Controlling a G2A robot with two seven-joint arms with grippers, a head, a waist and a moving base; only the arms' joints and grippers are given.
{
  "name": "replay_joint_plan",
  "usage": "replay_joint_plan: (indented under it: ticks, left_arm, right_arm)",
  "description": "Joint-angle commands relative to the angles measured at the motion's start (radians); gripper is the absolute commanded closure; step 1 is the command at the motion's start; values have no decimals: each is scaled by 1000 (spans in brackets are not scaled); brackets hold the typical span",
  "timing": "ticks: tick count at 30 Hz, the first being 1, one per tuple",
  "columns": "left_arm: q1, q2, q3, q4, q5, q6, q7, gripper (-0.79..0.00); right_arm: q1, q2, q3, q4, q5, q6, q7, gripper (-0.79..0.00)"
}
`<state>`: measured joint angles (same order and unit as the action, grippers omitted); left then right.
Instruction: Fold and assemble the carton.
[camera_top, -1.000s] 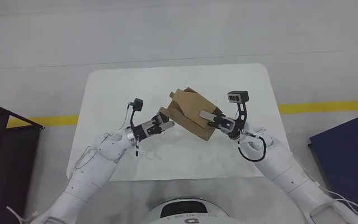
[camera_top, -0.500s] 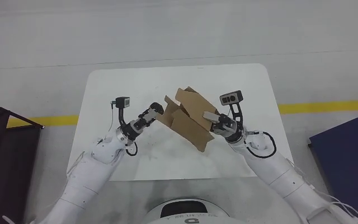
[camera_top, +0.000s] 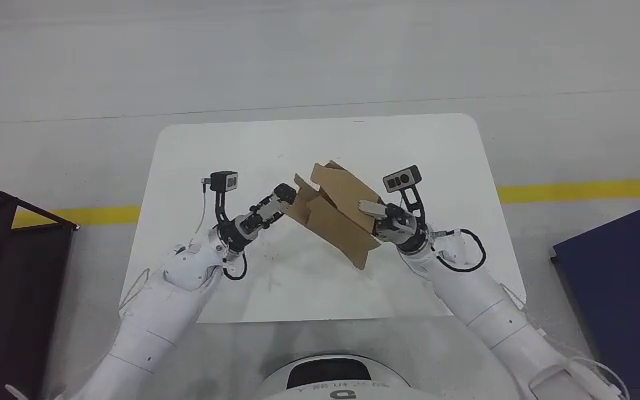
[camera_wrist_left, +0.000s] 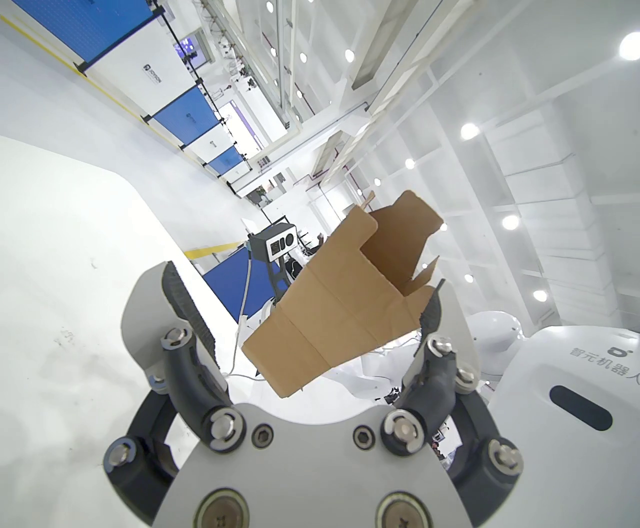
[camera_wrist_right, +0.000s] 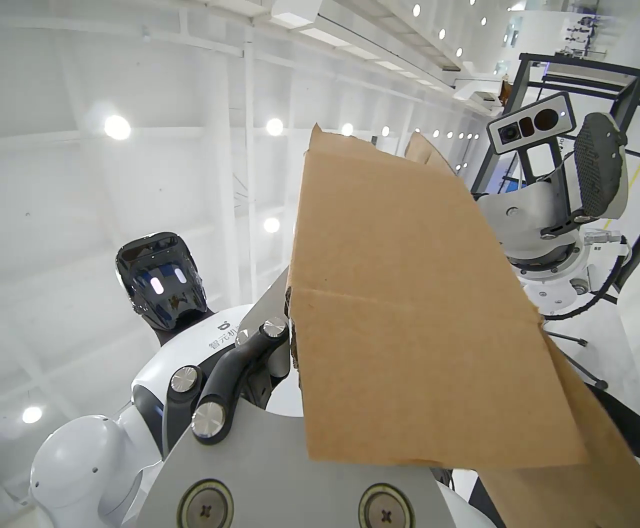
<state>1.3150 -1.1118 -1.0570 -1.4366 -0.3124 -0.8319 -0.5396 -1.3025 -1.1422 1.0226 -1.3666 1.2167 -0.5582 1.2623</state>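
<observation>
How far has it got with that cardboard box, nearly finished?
Roughly midway. Done: the carton is held above the table and partly opened out. In hand: the right gripper clamps one end; the open left gripper sits at the other. Left: its end flaps stick out unfolded.

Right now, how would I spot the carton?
Find the white table. Above its middle, between the two arms, hangs the carton: the only brown cardboard piece, half-folded with loose flaps; the right arm holds it in its jaws.
</observation>
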Motion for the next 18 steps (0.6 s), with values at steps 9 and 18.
replay_joint_plan:
  ticks: [9, 18]
  left_arm:
    - [-22, -11, 16, 14, 75, 37, 21, -785]
    - [-51, -28, 55, 48, 138, 46, 43, -785]
  right_arm:
    - [6, -68, -4, 97, 50, 69, 69, 0]
    - [6, -121, 17, 126, 17, 114, 114, 0]
